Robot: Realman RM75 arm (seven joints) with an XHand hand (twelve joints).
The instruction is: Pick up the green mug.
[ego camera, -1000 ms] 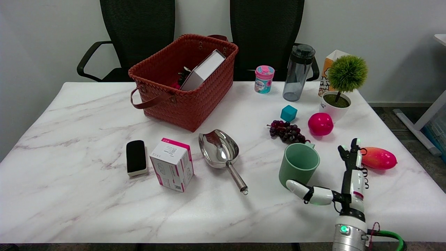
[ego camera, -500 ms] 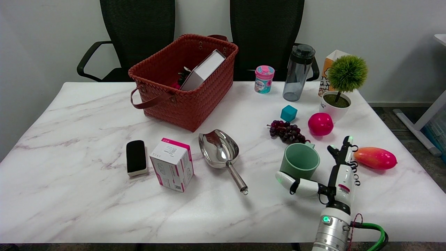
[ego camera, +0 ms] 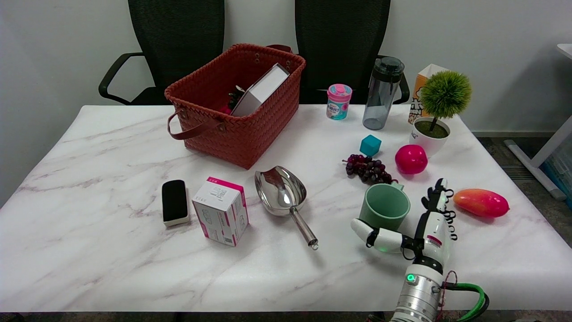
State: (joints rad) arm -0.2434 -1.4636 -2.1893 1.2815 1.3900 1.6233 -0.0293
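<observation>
The green mug [ego camera: 384, 206] stands upright on the marble table [ego camera: 111, 250], right of centre and near the front edge, its mouth facing up. My right hand [ego camera: 418, 228] sits just right of the mug and slightly nearer the camera. Its thumb reaches left along the mug's near base, while the other fingers [ego camera: 437, 199] point away along the mug's right side. The hand is spread and holds nothing. Whether the thumb touches the mug's wall I cannot tell.
Purple grapes [ego camera: 367, 168] lie just behind the mug, with a pink ball [ego camera: 411, 159] and teal cube [ego camera: 370, 145] beyond. A red-orange mango [ego camera: 481, 202] lies right of the hand. A metal scoop [ego camera: 286, 199] and pink box [ego camera: 220, 210] sit to the left. A red basket [ego camera: 237, 105] stands further back.
My right hand has moved left, toward the mug, drawing clear of the mango. The mug has not moved.
</observation>
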